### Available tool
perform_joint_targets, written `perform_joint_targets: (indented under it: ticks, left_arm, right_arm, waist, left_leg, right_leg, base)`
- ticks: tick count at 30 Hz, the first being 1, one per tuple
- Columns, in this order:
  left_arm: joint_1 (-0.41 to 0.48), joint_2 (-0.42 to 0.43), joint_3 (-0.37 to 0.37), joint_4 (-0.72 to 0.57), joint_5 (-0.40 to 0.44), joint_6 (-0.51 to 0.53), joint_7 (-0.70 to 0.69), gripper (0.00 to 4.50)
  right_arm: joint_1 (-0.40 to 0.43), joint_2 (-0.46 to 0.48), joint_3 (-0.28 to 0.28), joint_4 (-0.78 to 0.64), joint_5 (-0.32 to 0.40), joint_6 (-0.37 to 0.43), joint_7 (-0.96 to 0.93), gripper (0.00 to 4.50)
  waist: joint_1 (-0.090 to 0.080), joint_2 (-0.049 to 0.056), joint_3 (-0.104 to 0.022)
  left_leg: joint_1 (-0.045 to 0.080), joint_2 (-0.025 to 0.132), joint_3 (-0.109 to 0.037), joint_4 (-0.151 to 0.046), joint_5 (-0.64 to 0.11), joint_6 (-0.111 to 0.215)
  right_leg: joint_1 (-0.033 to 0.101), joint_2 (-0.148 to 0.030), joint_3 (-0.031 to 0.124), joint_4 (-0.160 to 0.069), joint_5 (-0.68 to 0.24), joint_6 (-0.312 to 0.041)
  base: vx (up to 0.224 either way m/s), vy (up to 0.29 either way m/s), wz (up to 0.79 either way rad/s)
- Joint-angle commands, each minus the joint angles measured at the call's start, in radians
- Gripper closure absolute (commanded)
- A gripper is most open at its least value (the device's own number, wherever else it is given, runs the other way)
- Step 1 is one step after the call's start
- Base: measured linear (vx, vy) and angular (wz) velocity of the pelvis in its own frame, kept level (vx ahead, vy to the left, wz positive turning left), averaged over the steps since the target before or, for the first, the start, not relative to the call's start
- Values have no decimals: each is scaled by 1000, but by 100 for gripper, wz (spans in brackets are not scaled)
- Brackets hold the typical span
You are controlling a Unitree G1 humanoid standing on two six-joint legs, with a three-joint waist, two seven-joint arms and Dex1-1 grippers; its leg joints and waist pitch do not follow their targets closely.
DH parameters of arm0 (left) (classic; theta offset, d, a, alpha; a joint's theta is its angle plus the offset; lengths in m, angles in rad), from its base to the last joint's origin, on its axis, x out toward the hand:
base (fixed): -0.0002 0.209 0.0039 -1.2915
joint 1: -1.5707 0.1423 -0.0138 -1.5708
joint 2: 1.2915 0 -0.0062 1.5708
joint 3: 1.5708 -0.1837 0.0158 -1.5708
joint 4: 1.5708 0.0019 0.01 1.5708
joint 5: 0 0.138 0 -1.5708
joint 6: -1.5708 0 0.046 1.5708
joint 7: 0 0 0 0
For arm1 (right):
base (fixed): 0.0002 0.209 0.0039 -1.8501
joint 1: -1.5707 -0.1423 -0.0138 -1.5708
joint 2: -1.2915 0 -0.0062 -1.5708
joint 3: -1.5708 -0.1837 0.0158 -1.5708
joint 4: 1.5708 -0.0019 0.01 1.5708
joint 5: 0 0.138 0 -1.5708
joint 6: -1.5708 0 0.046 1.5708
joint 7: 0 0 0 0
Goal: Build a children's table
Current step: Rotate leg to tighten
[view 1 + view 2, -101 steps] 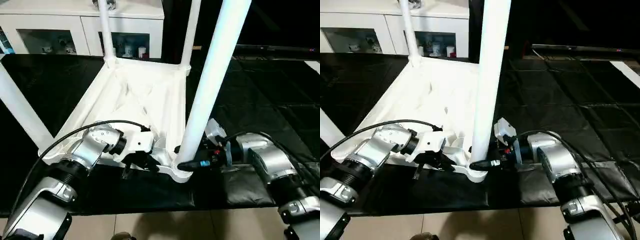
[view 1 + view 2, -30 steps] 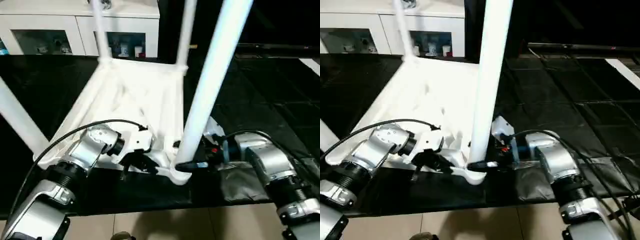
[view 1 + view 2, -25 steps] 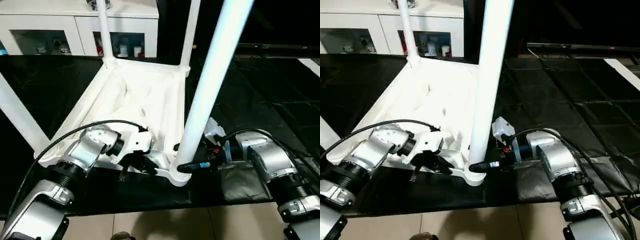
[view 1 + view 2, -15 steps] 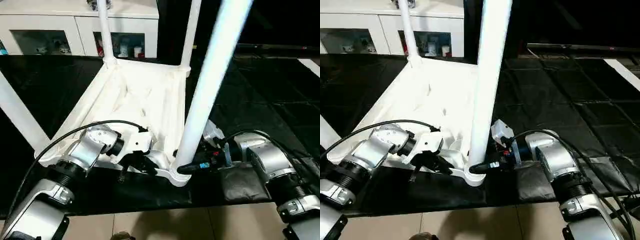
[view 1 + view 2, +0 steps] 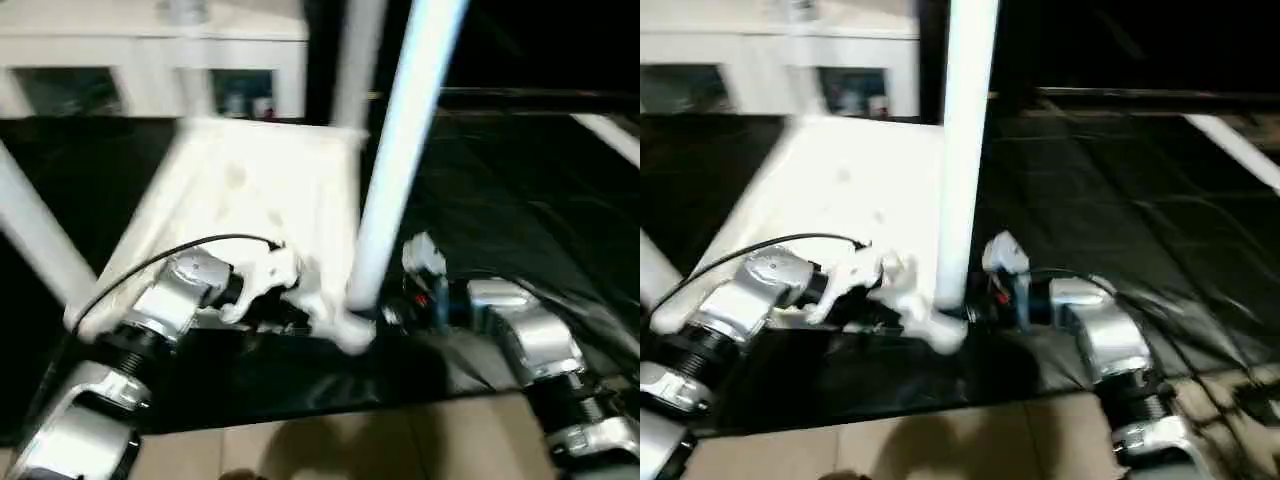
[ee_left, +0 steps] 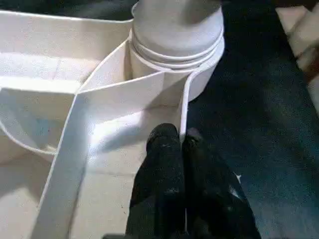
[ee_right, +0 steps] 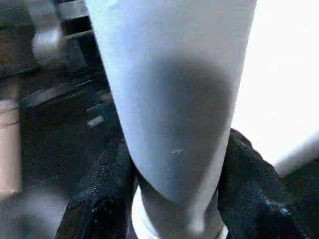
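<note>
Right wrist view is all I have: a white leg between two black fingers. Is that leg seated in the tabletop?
Observer: Yes. The left wrist view shows the leg standing in the corner socket of the upturned tabletop.
Operator: Where is the left gripper?
Observer: The left gripper is shut on the tabletop's rim, right beside that socket.
Operator: Any other legs up?
Observer: In the head view, another leg rises from the near corner on the robot's left.
</note>
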Motion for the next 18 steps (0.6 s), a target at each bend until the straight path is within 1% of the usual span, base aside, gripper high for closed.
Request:
perform_joint_targets:
  ticks: [1, 2, 3, 4, 5, 6, 7, 8, 9, 10, 11, 13, 15, 16, 17, 18]
  left_arm:
    - [2, -110, -2, -48, -36, 61, 111, 450]
    - [1, -137, 9, -49, -36, 84, 153, 450]
    - [-7, -185, 28, -44, -33, 114, 235, 450]
    - [-12, -207, 36, -41, -30, 124, 274, 450]
    - [-17, -227, 44, -37, -29, 135, 307, 450]
    - [-19, -234, 47, -36, -28, 139, 318, 450]
    - [-34, -272, 65, -21, -23, 150, 384, 450]
    - [-39, -282, 68, -15, -19, 150, 400, 450]
    - [-41, -286, 68, -13, -16, 149, 406, 450]
    - [-41, -288, 69, -18, -14, 155, 410, 450]
    - [-40, -289, 69, -23, -13, 161, 414, 450]
    - [-38, -286, 69, -30, -12, 166, 414, 450]
    - [-29, -271, 65, -46, -8, 167, 398, 450]
    - [-24, -264, 61, -52, -6, 166, 389, 450]
    - [-18, -254, 58, -57, -7, 158, 374, 450]
    - [-10, -238, 55, -63, -8, 155, 355, 450]
  right_arm:
    - [-9, 100, 72, 19, -39, 44, -119, 253]
    - [-16, 127, 70, 29, -55, 55, -175, 255]
    - [-38, 180, 59, 57, -77, 72, -284, 256]
    - [-50, 206, 51, 74, -85, 80, -337, 256]
    - [-65, 227, 42, 94, -93, 86, -388, 256]
    - [-70, 234, 40, 100, -96, 87, -404, 256]
    - [-100, 270, 27, 142, -113, 85, -487, 256]
    - [-109, 280, 25, 154, -115, 79, -501, 256]
    - [-113, 284, 23, 158, -116, 75, -504, 256]
    - [-114, 289, 17, 159, -117, 70, -510, 202]
    - [-114, 292, 12, 160, -118, 67, -515, 202]
    - [-112, 294, 10, 157, -118, 63, -508, 183]
    - [-103, 284, 10, 147, -121, 46, -484, 160]
    - [-99, 278, 12, 144, -124, 38, -476, 160]
    - [-94, 263, 12, 142, -123, 27, -464, 145]
    - [-89, 238, 9, 142, -119, 8, -444, 145]
  waist:
    - [0, 1, -47]
    - [-8, -2, -46]
    - [-13, -1, -47]
    - [-19, -2, -48]
    - [-22, -2, -47]
    - [-26, -3, -48]
    - [-27, -8, -49]
    - [-30, -8, -48]
    - [-29, -5, -50]
    - [-25, -5, -52]
    - [-25, -5, -52]
    - [-21, -6, -56]
    - [-20, -6, -56]
    - [-19, -6, -56]
    - [-18, -6, -56]
    - [-18, -3, -55]
  left_leg:
    - [19, 28, -27, -81, -355, -63]
    - [16, 25, -28, -83, -358, -66]
    - [16, 25, -29, -84, -353, -70]
    - [17, 22, -31, -83, -364, -69]
    - [19, 22, -30, -84, -368, -68]
    - [24, 21, -28, -82, -369, -61]
    - [24, 21, -28, -81, -363, -55]
    - [23, 21, -26, -81, -350, -48]
    - [23, 20, -25, -79, -337, -41]
    - [23, 22, -22, -78, -313, -31]
    - [21, 21, -22, -77, -298, -26]
    - [18, 19, -18, -72, -240, -2]
    - [16, 18, -17, -71, -213, 10]
    - [16, 18, -17, -71, -209, 12]
    - [15, 18, -16, -70, -200, 16]
    - [15, 18, -16, -72, -211, 15]
  right_leg:
    - [24, -56, 30, -93, -369, -165]
    - [25, -53, 29, -94, -381, -159]
    - [24, -53, 28, -95, -391, -152]
    - [23, -52, 27, -98, -403, -149]
    - [21, -51, 28, -101, -407, -145]
    - [17, -49, 30, -103, -392, -148]
    - [18, -49, 30, -104, -381, -150]
    - [17, -47, 32, -102, -358, -156]
    - [19, -47, 32, -102, -339, -157]
    - [20, -45, 34, -99, -286, -162]
    - [22, -43, 34, -95, -253, -166]
    - [27, -42, 35, -87, -161, -181]
    - [31, -42, 34, -84, -124, -193]
    - [31, -42, 34, -84, -121, -194]
    - [33, -42, 34, -83, -112, -197]
    - [33, -42, 33, -85, -125, -196]
  base:
    - [0, 0, 0]
    - [0, 0, 0]
    - [0, 0, 0]
    - [0, 0, 0]
    - [0, 0, 0]
    - [0, 0, 0]
    - [0, 0, 0]
    - [0, 0, 0]
    - [0, 0, 0]
    - [0, 0, 0]
    - [0, 0, 0]
    - [0, 0, 0]
    - [0, 0, 0]
    - [0, 0, 0]
    - [0, 0, 0]
    - [0, 0, 0]
